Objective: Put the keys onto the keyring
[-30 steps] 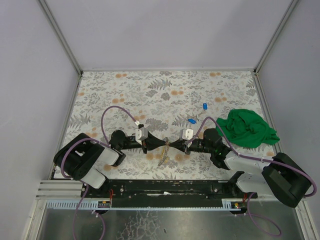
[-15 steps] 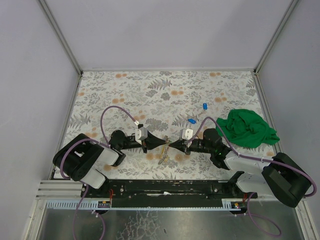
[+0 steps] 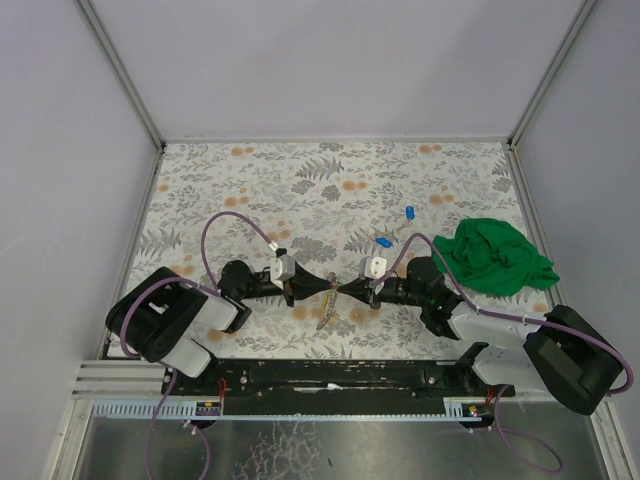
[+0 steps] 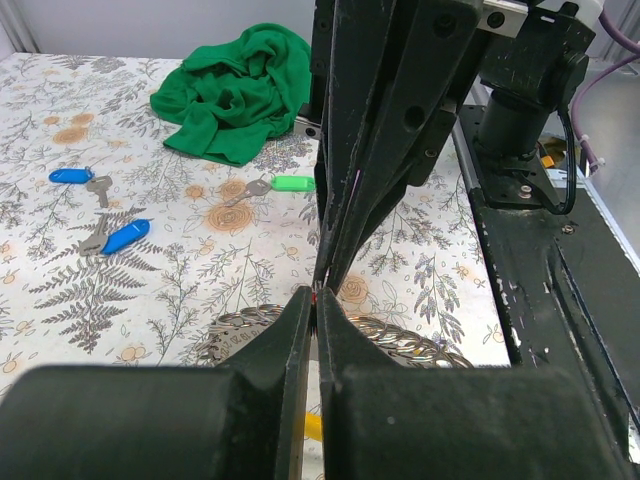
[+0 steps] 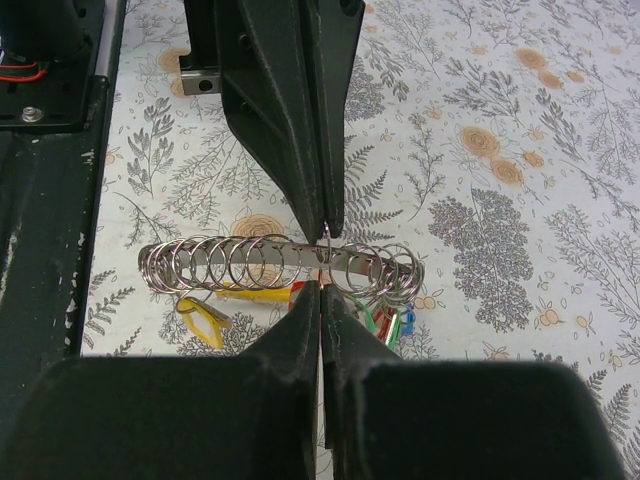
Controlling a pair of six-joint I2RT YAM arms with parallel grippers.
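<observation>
— Hardly anything shifts: my left pincer [image 4: 316, 300] and right pincer [image 5: 320, 290] stay tip to tip, both clamped shut.
— Holding?
— Yes; keyring [image 5: 250, 262] is up at their tips, above the table [image 3: 250, 180]; blue keys [image 3: 383, 242] well apart.

A crumpled green cloth [image 3: 495, 257] lies on the right side of the table [image 3: 200, 170], close to its right edge. In the left wrist view the cloth sits at the top, heaped in loose folds. The table wears a pale cover printed with grey ferns and orange flowers. Plain white walls [image 3: 330, 60] close it in on three sides, and silvery metal posts [image 3: 120, 70] slant up from the far corners. A white slotted strip [image 3: 110, 408] runs along the near edge, above a grey metal plate [image 3: 300, 450].
</observation>
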